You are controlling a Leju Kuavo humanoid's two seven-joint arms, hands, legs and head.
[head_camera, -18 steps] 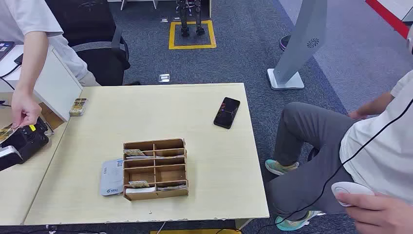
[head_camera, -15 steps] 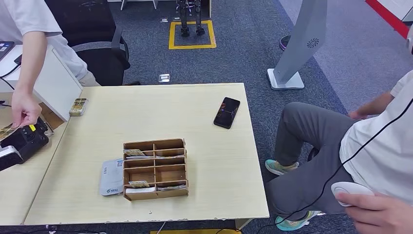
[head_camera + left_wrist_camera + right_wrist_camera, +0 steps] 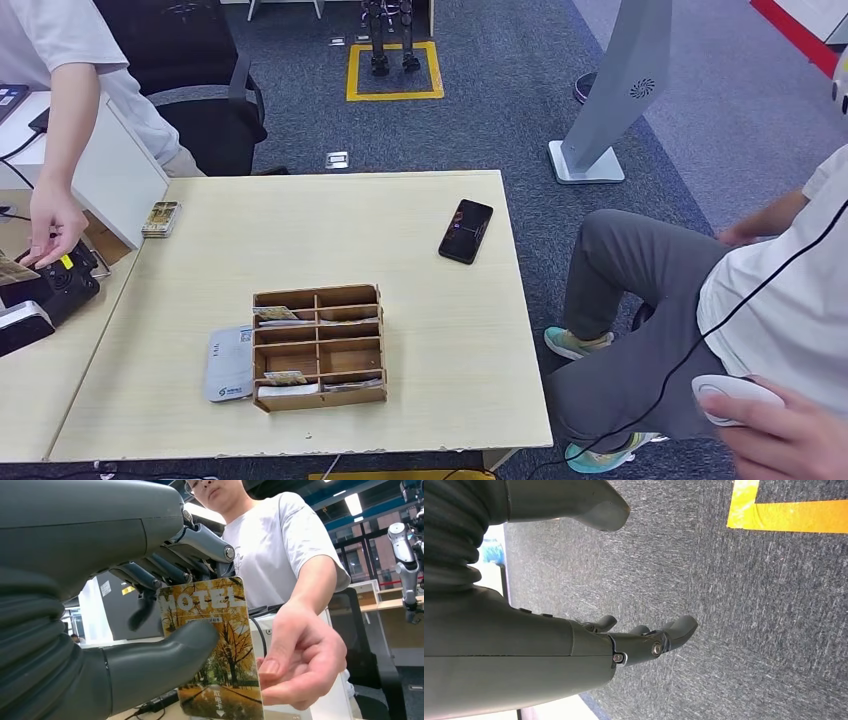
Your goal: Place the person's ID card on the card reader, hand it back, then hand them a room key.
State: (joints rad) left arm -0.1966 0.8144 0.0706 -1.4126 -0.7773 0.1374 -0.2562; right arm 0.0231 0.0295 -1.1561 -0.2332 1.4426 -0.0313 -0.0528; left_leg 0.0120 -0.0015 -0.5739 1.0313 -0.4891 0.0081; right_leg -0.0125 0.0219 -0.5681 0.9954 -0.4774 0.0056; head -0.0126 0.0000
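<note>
My left hand holds up a room key card, printed with yellow autumn trees and the word HOTEL, pinched between thumb and fingers. A person's hand lets go of the card's free edge. In the head view my left hand is at the far left over the side desk, with the person's hand on top of it and the card between them. The white and blue card reader lies beside the wooden card box. My right hand hangs over grey carpet holding nothing, fingers loosely apart.
A black phone lies near the table's right edge. A small stack of cards sits at the back left corner by a white box. A seated person at the right holds a white device.
The person's fingers have opened and moved slightly off the card in my left hand. The seated person's hand with the white device has dropped a little to the right.
</note>
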